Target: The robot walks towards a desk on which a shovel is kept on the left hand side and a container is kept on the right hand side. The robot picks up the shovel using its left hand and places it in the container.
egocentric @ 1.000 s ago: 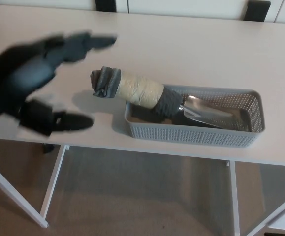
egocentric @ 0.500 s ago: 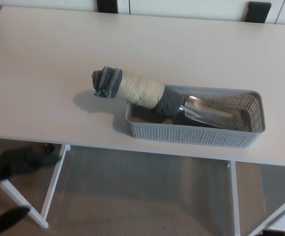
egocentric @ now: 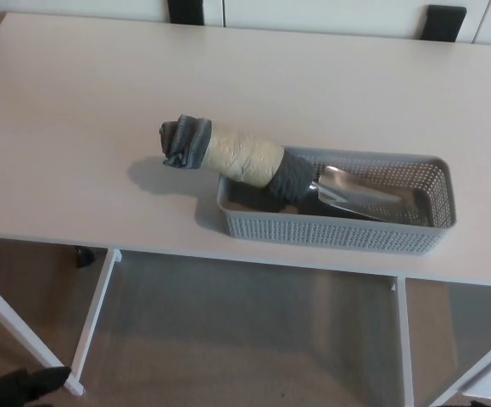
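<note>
Metal-bladed shovel with tape-wrapped tan-and-grey handle (egocentric: 253, 161): blade inside grey perforated plastic container (egocentric: 338, 233), handle tilted over its left rim.

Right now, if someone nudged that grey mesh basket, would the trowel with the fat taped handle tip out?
Probably not. The metal blade lies low inside the grey mesh basket, likely anchoring it. The fat tan-and-grey wrapped handle overhangs the rim, so it might rock or roll slightly. The wrapping looks soft and grippy, not slippery.

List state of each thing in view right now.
Shovel: blade inside the container, wrapped handle sticking out over its left end, tilted up, nothing gripping it.
Container: upright on the desk, holding the shovel.
Left hand: low at bottom left below the desk edge, empty; fingers unclear.
Right hand: not in view.
</note>
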Motion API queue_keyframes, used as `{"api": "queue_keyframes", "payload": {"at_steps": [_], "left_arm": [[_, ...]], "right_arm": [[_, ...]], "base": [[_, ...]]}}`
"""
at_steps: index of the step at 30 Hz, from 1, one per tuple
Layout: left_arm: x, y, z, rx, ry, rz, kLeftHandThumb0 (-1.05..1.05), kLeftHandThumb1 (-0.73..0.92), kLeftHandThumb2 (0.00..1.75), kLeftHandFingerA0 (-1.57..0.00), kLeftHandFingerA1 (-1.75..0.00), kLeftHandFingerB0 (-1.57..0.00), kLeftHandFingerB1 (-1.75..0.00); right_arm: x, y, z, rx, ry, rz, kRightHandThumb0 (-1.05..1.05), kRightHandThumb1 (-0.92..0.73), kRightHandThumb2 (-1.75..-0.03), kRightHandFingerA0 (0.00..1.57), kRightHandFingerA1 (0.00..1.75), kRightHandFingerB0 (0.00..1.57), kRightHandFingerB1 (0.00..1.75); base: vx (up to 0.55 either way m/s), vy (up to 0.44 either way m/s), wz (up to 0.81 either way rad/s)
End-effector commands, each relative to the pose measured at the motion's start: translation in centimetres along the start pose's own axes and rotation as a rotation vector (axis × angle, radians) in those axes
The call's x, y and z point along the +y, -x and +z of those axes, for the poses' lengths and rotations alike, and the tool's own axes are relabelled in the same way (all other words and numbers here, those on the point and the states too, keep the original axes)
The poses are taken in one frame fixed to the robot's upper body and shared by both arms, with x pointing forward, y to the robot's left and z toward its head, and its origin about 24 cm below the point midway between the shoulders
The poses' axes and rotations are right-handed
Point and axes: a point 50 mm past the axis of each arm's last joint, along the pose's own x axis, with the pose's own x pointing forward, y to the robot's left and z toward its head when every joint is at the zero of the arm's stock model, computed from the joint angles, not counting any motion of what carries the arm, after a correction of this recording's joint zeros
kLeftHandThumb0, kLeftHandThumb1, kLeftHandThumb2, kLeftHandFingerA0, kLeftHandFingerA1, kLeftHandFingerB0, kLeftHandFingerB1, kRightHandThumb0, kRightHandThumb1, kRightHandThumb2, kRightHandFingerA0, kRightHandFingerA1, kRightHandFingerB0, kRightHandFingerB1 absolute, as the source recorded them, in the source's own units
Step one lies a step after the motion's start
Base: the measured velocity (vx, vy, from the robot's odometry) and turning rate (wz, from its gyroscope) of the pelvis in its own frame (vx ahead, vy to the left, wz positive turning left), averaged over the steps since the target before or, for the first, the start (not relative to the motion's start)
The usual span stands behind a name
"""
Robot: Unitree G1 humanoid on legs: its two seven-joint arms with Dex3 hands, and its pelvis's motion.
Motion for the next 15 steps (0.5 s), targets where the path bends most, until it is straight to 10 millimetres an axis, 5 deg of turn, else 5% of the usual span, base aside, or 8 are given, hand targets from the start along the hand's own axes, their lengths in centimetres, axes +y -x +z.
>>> {"api": "queue_keyframes", "payload": {"at_steps": [1, 8, 9, 15], "left_arm": [[0.74, -2.08, -3.64, 0.095, 0.063, 0.212, -0.90, 0.78, 1.10, 0.00, -0.10, 0.00, -0.06], [0.99, -2.15, -4.08, 0.070, 0.061, 0.237, -0.88, 0.77, 1.09, 0.00, -0.14, 0.00, -0.09], [1.05, -2.26, -4.02, 0.067, 0.059, 0.238, -0.87, 0.77, 1.09, 0.00, -0.14, 0.00, -0.09], [1.32, -2.52, -4.02, 0.058, 0.077, 0.245, -0.86, 0.75, 1.07, -0.01, -0.15, 0.00, -0.11]], "right_arm": [[-1.86, -0.07, 0.05, -0.126, -0.045, -0.201, -0.79, -0.68, -0.69, 0.35, 0.43, 0.26, 0.35], [-1.91, 0.04, -0.04, -0.136, -0.044, -0.209, -0.76, -0.76, -0.63, 0.38, 0.44, 0.30, 0.34], [-1.99, 0.01, -0.03, -0.139, -0.045, -0.213, -0.80, -0.66, -0.72, 0.36, 0.47, 0.27, 0.37], [-2.09, -0.07, 0.05, -0.153, -0.063, -0.214, -0.76, -0.67, -0.69, 0.35, 0.45, 0.26, 0.36]], "base": [[0.00, 0.000, 0.00], [0.00, 0.000, 0.00], [0.00, 0.000, 0.00], [0.00, 0.000, 0.00]]}}
